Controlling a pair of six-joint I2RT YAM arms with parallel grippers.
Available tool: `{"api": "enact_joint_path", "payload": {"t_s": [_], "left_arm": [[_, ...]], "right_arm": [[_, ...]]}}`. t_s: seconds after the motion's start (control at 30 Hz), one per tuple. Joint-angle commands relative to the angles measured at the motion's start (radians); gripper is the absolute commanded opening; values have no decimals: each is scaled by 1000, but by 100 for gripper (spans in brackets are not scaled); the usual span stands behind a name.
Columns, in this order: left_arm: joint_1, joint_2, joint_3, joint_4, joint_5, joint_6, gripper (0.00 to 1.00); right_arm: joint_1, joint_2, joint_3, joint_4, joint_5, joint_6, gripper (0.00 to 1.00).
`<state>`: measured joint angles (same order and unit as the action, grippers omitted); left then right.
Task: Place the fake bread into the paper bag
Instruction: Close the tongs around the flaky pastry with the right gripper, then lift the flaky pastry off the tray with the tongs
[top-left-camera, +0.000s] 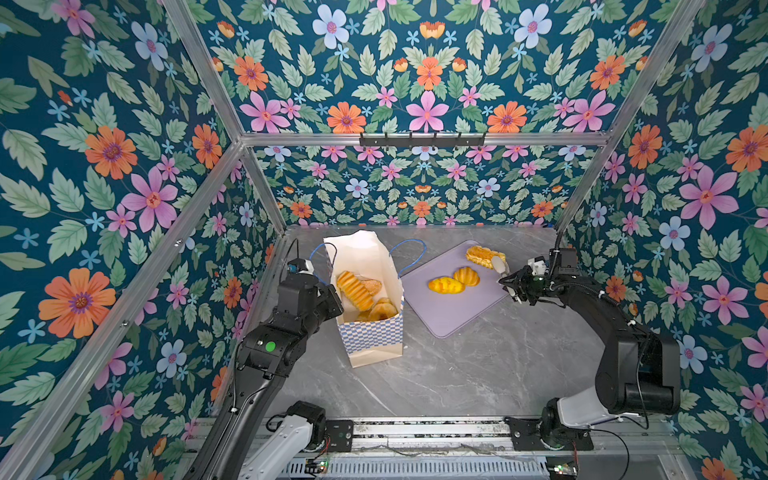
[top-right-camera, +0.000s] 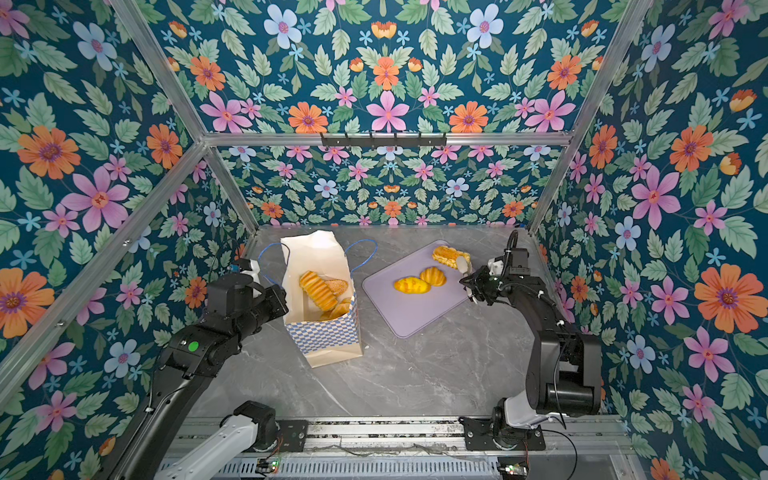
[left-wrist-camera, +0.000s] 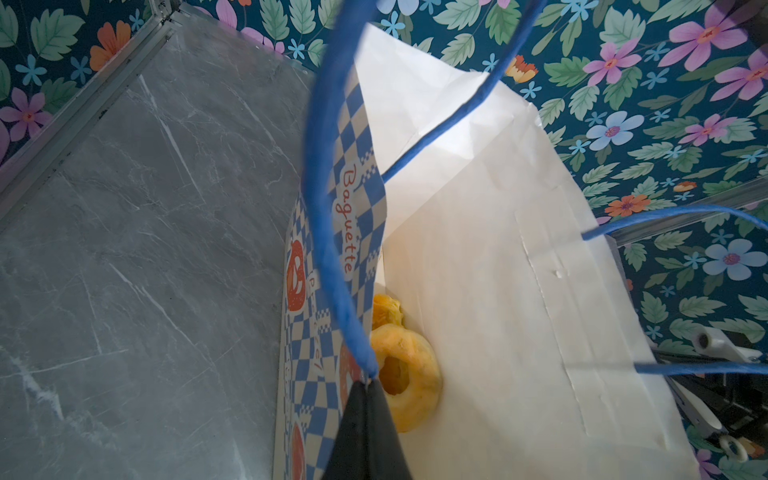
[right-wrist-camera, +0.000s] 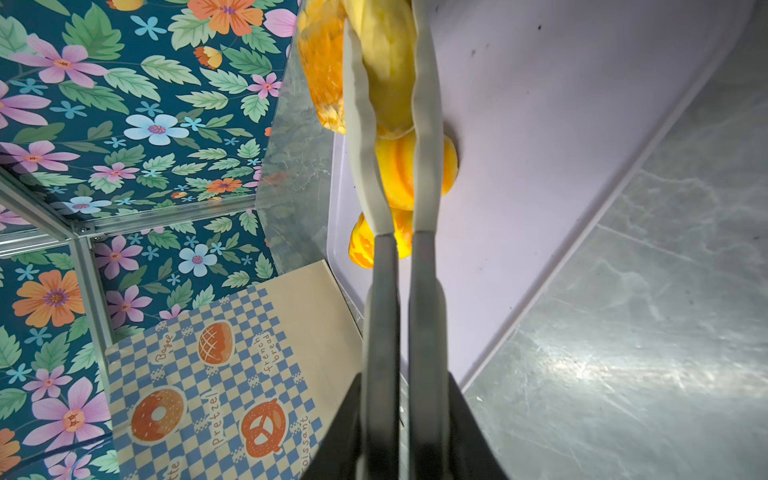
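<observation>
Paper bag (top-left-camera: 374, 340) was pinched by left tool (left-wrist-camera: 368, 388). Right tool (right-wrist-camera: 384, 33) clamped the roll (top-left-camera: 482, 254), 1 o'clock on tray (top-left-camera: 449, 320).

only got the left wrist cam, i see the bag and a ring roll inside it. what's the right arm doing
Observer: The right gripper is pinched on one end of a long loaf at the far corner of the tray.
Operator: what else is on that tray
Observer: A yellow bun and a ribbed bun, side by side near its middle.
Operator: and what else is in the bag, the handle blocks me
Observer: A ribbed roll lies diagonally inside the bag, with a seeded bun beside it.
</observation>
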<state>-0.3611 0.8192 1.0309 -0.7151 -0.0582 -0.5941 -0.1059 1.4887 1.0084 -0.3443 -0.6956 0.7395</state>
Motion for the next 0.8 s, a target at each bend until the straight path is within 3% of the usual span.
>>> {"api": "enact_joint_path", "payload": {"t_s": [0.0, 0.77], "left_arm": [[1, -3, 2, 3, -3, 8, 3], [1, -5, -2, 16, 1, 5, 3]], "right_arm": [[0, -31, -2, -5, -4, -15, 22], [29, -289, 110, -182, 5, -28, 23]]}}
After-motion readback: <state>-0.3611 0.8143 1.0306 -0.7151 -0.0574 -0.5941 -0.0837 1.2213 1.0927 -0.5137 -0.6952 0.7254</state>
